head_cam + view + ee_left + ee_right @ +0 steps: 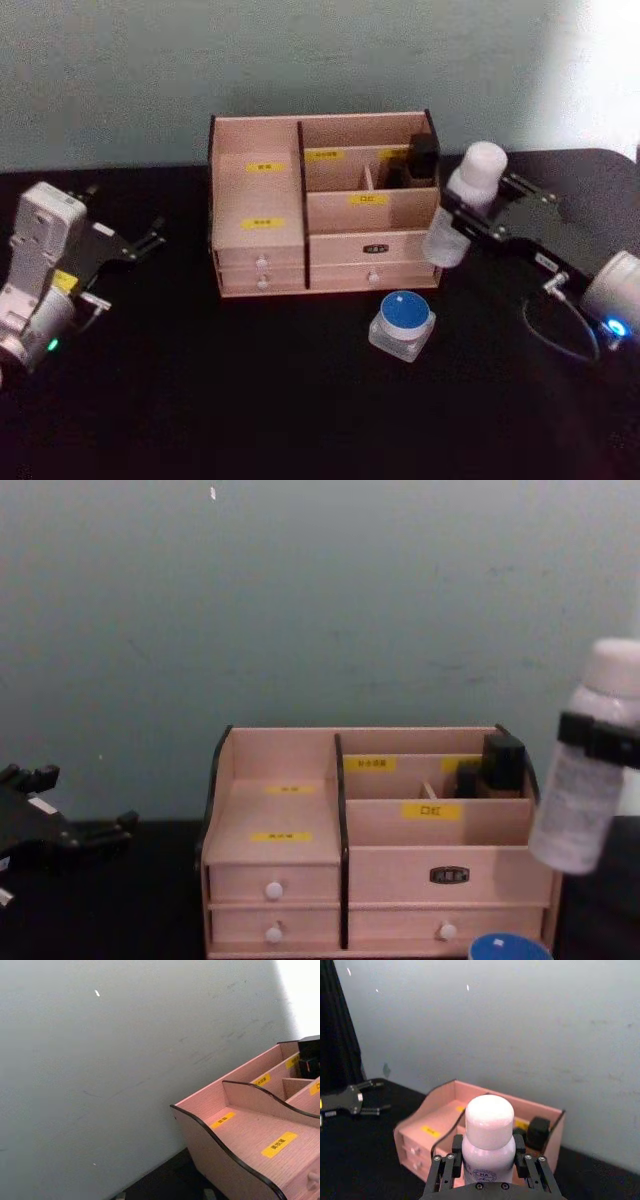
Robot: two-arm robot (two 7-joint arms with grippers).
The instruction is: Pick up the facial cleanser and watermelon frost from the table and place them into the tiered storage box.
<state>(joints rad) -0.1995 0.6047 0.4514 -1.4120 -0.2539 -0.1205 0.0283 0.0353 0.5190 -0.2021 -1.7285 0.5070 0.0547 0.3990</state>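
Right claw (pixel 463 208) clamped on facial cleanser (pixel 472 180) (raised) beside tiered storage box (pixel 262 262), left claw (pixel 155 235) spread, empty, parked left

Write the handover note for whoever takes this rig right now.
Right gripper: jaws shut on the bottle, held up at the right end of the box.
Left gripper: open, parked at far left.
Blue-lidded jar: on the table in front of the box, untouched.
Done: bottle picked up.
Left: bottle into the box, then the jar.
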